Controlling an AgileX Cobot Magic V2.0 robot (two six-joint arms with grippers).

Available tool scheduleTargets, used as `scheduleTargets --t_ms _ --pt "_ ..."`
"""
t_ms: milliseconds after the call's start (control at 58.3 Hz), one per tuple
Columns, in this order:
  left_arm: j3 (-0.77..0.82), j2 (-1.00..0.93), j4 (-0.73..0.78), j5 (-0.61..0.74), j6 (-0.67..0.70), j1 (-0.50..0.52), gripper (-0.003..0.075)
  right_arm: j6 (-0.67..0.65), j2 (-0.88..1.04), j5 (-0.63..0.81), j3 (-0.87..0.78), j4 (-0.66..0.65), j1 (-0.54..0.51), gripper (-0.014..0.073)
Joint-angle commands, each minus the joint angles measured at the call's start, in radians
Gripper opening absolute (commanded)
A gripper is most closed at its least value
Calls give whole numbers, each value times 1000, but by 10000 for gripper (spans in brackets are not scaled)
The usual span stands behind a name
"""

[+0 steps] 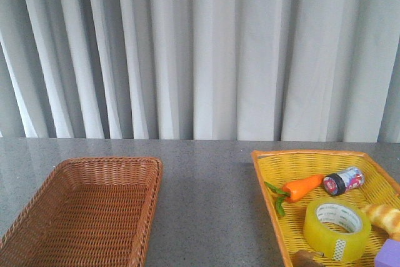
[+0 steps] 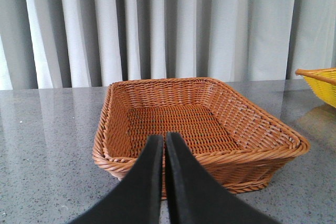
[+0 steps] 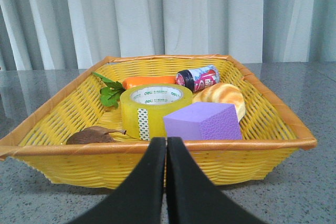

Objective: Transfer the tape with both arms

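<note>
While neither arm shows in the front view, we see the tape [image 1: 337,229] lying flat inside the yellow basket [image 1: 275,158] at the right of the grey bench [image 1: 206,204], near a toy carrot [image 1: 299,188] and a small black-capped jar [image 1: 343,181]. A brown wicker basket [image 1: 87,211] sits well apart at the left.

From the left wrist view, our left end effector [image 2: 164,145] has its fingers pressed together, hovering just before the brown basket's near rim.

From the right wrist view, our right end effector [image 3: 166,148] is likewise pressed together, at the yellow basket's near wall. Inside, the tape lies beside a purple block [image 3: 203,121], a bread-like piece [image 3: 223,97] and a rounded brown object with a short stem.
</note>
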State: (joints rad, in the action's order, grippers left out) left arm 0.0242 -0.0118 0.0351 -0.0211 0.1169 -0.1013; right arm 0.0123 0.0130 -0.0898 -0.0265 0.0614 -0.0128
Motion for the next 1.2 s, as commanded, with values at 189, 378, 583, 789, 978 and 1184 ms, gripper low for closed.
scheduleTargets --t_ms 189,378,583,789,978,1184 --pt "-9 -15 -7 76 8 0 -5 9 8 72 -4 -5 -6 -4" --pt "-9 -15 -7 76 8 0 -5 9 8 72 -4 -5 -6 -4" --pt "-9 -15 -7 76 8 0 -5 9 8 72 -4 -5 -6 -4" --pt "-9 -15 -7 76 8 0 -5 9 8 72 -4 -5 -6 -4" --pt "-11 -15 -7 100 8 0 -6 0 8 90 -4 4 -6 -4" --pt "-92 -13 -7 106 2 0 -6 -39 6 135 61 3 -6 -4"
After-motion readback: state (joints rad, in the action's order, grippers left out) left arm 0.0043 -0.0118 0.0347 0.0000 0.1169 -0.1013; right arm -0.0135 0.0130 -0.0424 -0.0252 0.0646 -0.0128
